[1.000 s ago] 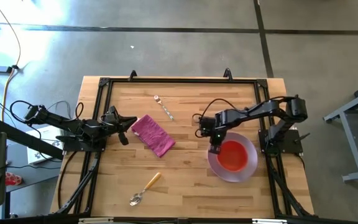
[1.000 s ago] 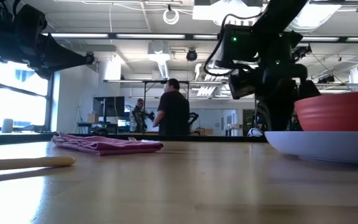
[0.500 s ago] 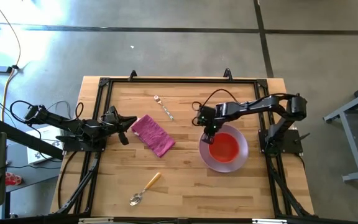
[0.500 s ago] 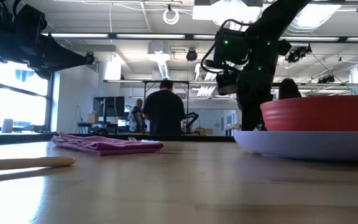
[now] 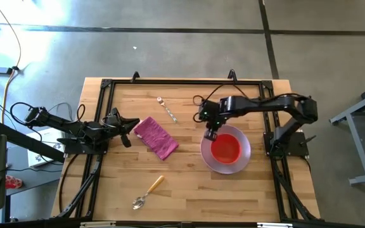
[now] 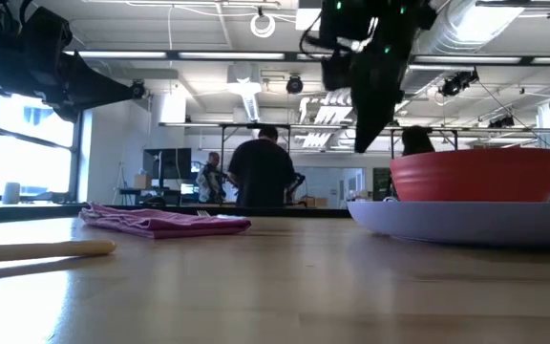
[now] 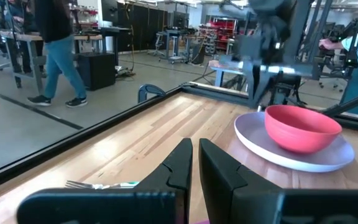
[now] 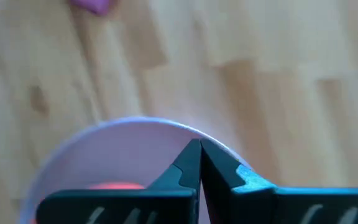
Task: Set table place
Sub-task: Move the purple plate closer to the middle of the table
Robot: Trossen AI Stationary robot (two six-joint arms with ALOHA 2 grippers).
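High view: right gripper [image 5: 210,134] over the plate [image 5: 225,149] rim, fingers together, holding nothing visible. Left gripper [image 5: 127,128] by the napkin [image 5: 156,137], fingers together. One bowl [image 5: 225,149] on the plate, one fork [image 5: 167,109], one spoon [image 5: 147,192], all on the counter [image 5: 189,183]. Low view cuts off the plate and spoon.

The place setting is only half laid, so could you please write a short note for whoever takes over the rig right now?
Right gripper: shut, above the far-left rim of the plate, holding nothing that I can see.
Left gripper: shut, waiting at the table's left edge, beside the napkin.
Things: red bowl sits on the plate, right of centre. Napkin lies left of centre. Fork lies near the far edge. Spoon lies near the front edge.
Done: bowl on plate.
Left: napkin, fork and spoon are not yet beside the plate.
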